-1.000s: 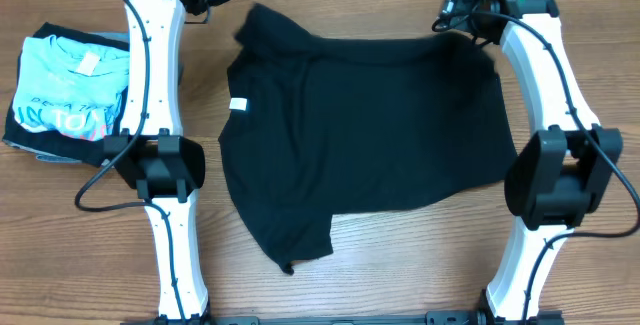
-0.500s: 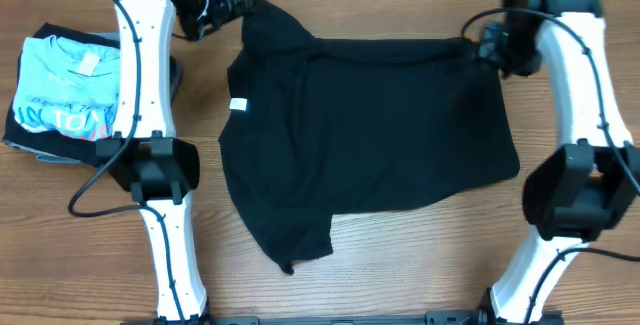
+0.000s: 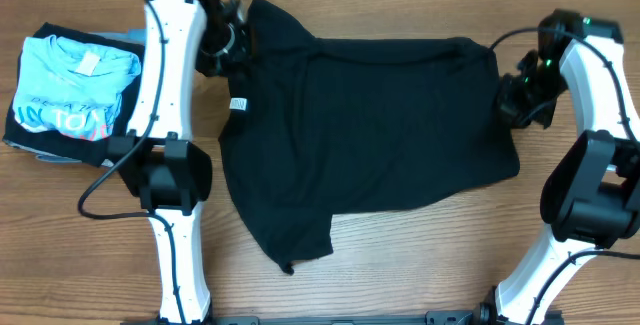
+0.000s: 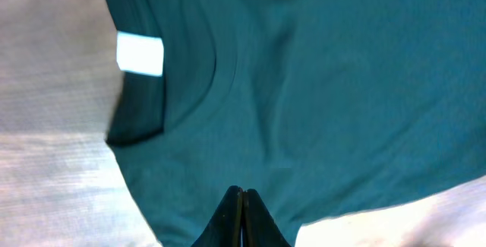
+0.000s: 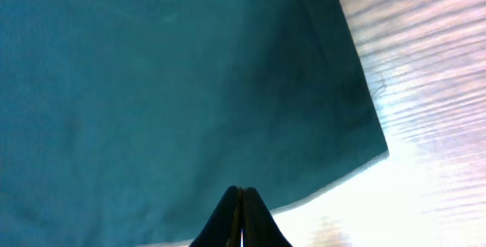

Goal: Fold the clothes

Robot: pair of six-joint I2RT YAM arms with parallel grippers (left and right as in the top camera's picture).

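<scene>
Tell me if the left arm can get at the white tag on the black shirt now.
Probably yes. The left gripper hangs shut close to the white tag on the black T-shirt, and nothing covers the tag; its jaws would need opening first.

Wooden table (image 3: 400,265) bears a black T-shirt (image 3: 370,125) and a folded stack (image 3: 70,95).

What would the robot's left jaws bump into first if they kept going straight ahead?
The black T-shirt. The left jaws are shut and the cloth lies right in front of their tips, though their height above it is unclear.
</scene>
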